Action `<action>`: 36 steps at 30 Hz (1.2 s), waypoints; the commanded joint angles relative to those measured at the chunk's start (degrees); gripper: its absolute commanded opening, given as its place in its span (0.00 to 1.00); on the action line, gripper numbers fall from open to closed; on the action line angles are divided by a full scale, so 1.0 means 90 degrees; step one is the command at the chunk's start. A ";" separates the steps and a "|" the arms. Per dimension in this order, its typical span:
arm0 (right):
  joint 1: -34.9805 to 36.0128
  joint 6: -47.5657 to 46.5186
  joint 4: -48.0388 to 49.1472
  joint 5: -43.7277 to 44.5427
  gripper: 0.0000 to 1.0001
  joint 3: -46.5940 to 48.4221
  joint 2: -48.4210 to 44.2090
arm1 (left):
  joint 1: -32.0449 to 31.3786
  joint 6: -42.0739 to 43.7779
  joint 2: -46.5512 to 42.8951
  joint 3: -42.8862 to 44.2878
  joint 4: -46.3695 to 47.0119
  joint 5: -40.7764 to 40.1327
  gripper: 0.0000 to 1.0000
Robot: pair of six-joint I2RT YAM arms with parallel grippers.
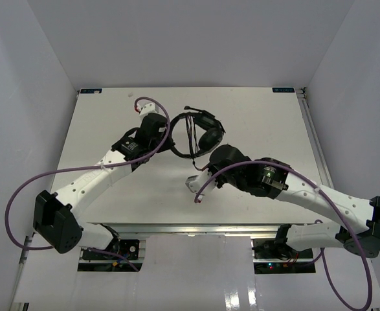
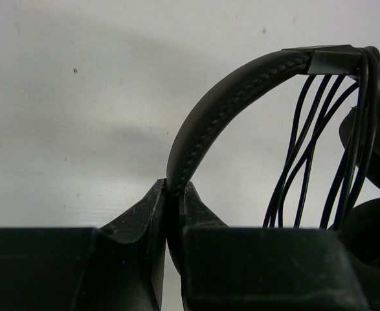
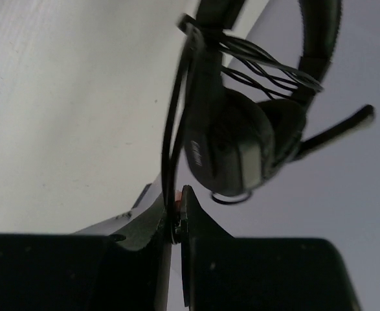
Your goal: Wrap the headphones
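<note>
Headphones are over the far-middle of the table, btwn both arms; can't tell if they rest on it. Left gripper is clamped tight on the headband, pinching the thin arch edge-on, prob. to anchor the set so it can't swing as cord goes round. Right gripper is closed on the cord by its reddish tip. Several loops are strung by the ear cup. Wrap looks nearly done; end needs tucking.
</note>
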 commanded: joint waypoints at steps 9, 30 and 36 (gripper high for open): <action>-0.0394 -0.1205 0.1769 0.0532 0.08 -0.0539 0.0254 | -0.0001 0.1494 -0.0198 -0.1035 0.0172 0.2804 0.00; -0.0951 -0.0388 0.1960 -0.0646 0.08 -0.0207 0.1174 | -0.0001 0.1730 0.0629 -0.0729 -0.0497 0.3135 0.00; -0.0913 0.0014 0.1846 -0.1090 0.08 0.0122 0.1245 | -0.0002 0.1645 0.0886 -0.0496 -0.0521 0.3153 0.00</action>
